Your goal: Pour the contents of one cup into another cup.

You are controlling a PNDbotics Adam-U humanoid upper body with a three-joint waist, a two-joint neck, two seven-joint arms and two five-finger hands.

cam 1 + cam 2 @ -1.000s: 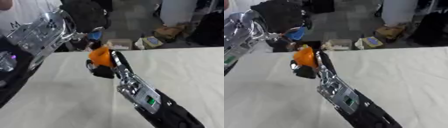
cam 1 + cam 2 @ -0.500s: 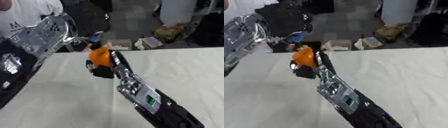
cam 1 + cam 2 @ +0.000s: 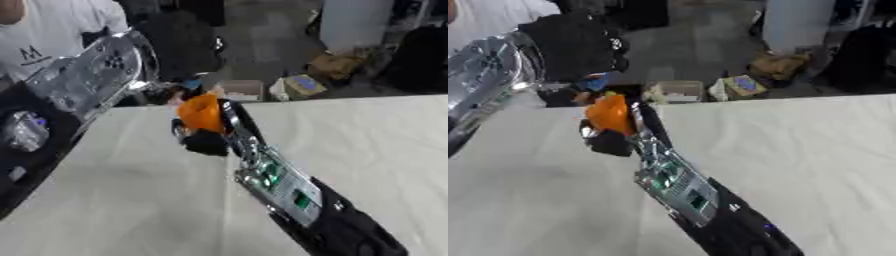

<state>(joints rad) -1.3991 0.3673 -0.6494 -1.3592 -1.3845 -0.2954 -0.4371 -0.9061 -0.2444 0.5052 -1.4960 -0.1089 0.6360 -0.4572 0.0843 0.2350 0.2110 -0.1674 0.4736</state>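
Observation:
My right hand point(image 3: 207, 142) reaches in from the lower right to the middle of the white table point(image 3: 367, 135) and is shut on an orange cup point(image 3: 199, 111), held above the cloth near the far edge. My left arm's silver forearm comes in from the left, and its black hand point(image 3: 577, 44) hangs just beyond the table edge. Under that hand shows a small blue cup point(image 3: 597, 80), close above and behind the orange cup. The left hand appears curled round it. What is inside either cup is hidden.
Beyond the table's far edge point(image 3: 350, 98) lies the floor with cardboard boxes point(image 3: 302, 85) and a white bin point(image 3: 354, 22). A person in a white shirt point(image 3: 48, 30) stands at the upper left. Bare cloth stretches to the right and front left.
My left hand has turned a little, keeping the blue cup close to the orange cup. The right hand with the orange cup has barely moved.

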